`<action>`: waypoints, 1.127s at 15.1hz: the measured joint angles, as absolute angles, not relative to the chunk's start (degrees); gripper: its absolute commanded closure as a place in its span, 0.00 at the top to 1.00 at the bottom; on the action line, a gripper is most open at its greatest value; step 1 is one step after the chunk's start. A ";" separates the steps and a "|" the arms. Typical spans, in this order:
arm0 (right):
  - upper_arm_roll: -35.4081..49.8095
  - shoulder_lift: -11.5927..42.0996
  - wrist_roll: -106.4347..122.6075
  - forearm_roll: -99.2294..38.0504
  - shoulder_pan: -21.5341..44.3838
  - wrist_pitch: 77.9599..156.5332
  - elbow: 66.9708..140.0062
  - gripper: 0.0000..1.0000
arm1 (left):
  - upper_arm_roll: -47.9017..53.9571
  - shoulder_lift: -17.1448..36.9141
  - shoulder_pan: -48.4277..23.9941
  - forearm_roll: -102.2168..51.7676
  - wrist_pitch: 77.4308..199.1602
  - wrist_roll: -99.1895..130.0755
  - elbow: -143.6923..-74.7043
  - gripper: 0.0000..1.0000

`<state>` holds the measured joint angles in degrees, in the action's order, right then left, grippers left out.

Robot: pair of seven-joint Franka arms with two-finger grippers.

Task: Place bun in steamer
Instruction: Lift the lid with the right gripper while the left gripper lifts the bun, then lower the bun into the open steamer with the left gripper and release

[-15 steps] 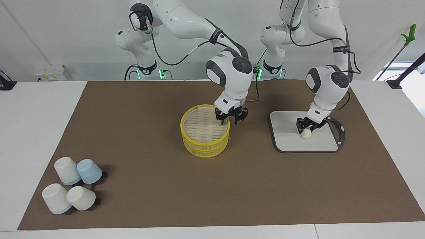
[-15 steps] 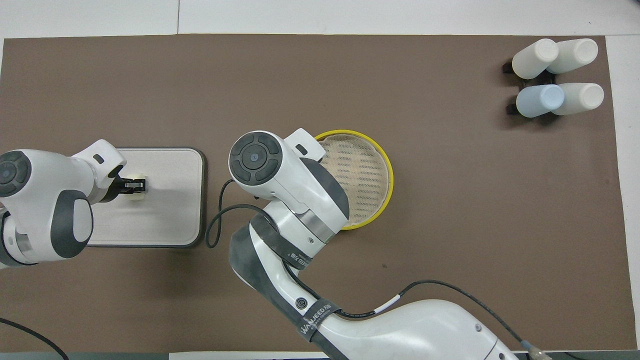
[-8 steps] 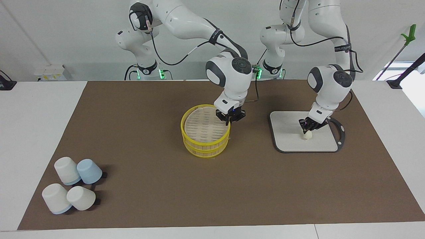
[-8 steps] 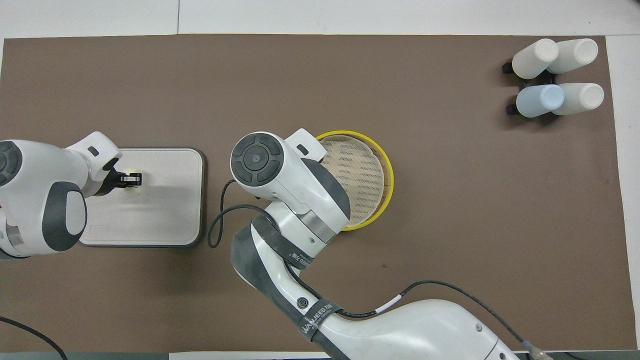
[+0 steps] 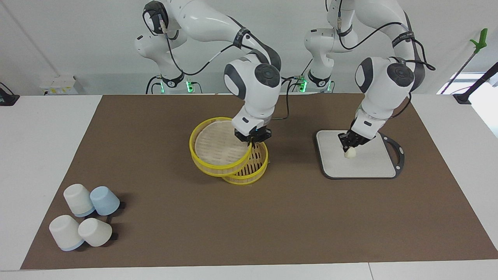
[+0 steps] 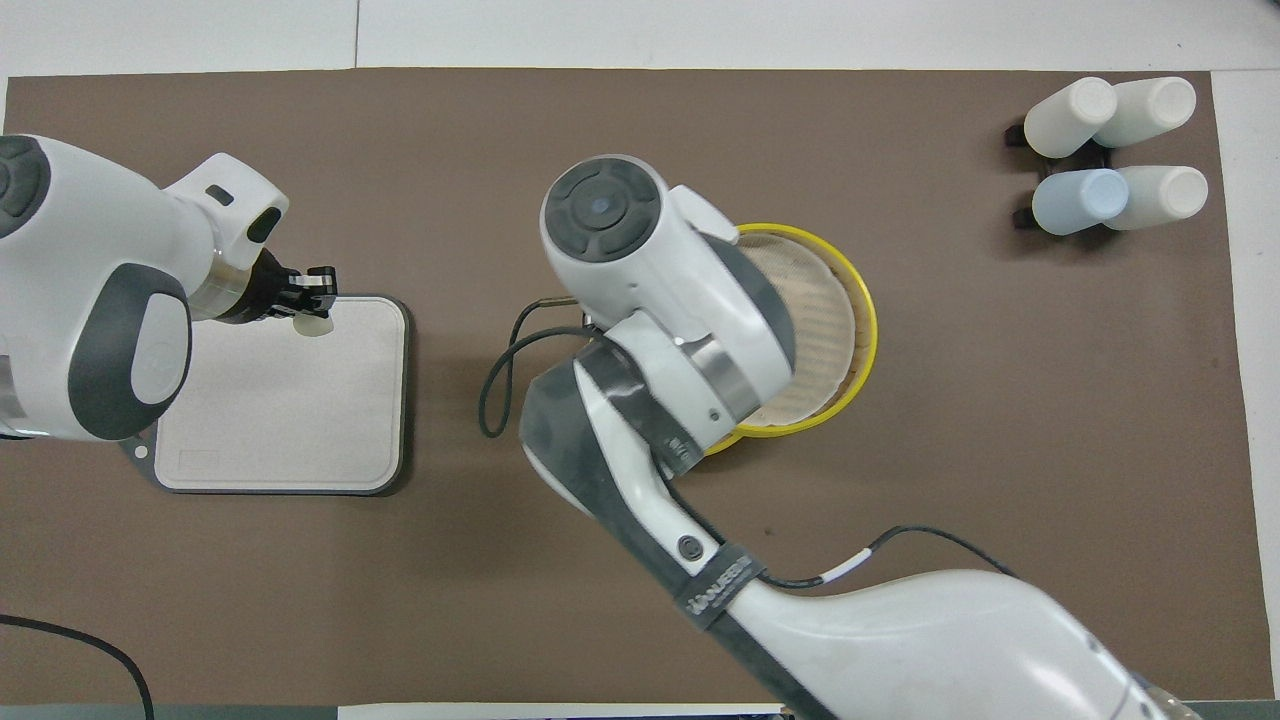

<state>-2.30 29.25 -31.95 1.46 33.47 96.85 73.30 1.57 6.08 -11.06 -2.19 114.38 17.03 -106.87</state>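
Left gripper [image 5: 348, 146] has its fingers clamped on the bun [image 5: 349, 153], held in the air over the grey board [image 5: 369, 165] at the left arm's end of the table. Right gripper [image 5: 252, 139] has its fingers pinched on the rim of the steamer's top tier [image 5: 216, 149], lifted and tilted off the lower tier [image 5: 253, 171] at mid-table. Four cups [image 5: 83, 221] sit at the right arm's end.

Bun [image 6: 316, 325] in left claw [image 6: 309, 305] over grey board [image 6: 290, 420].
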 measured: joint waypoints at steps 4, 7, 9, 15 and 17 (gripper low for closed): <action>-2.33 24.50 -15.40 -0.88 21.94 89.49 72.81 0.00 | 1.79 7.90 -20.23 -2.23 112.91 31.45 -101.37 0.22; -2.29 23.38 -8.27 -1.01 17.80 86.97 73.09 0.00 | 1.91 10.58 -29.29 -2.23 117.58 42.28 -100.84 0.24; -2.28 23.35 -5.13 -1.01 16.41 86.92 73.54 0.00 | 1.93 12.98 -33.84 -2.22 121.56 47.16 -100.92 0.24; -2.24 23.31 -0.63 -1.03 14.08 86.13 73.73 0.00 | 1.75 23.93 -41.09 1.54 131.94 56.77 -101.05 0.30; -2.05 23.31 -0.63 -1.03 14.08 86.11 73.77 0.00 | 1.61 24.96 -41.14 1.59 132.79 56.83 -100.92 0.74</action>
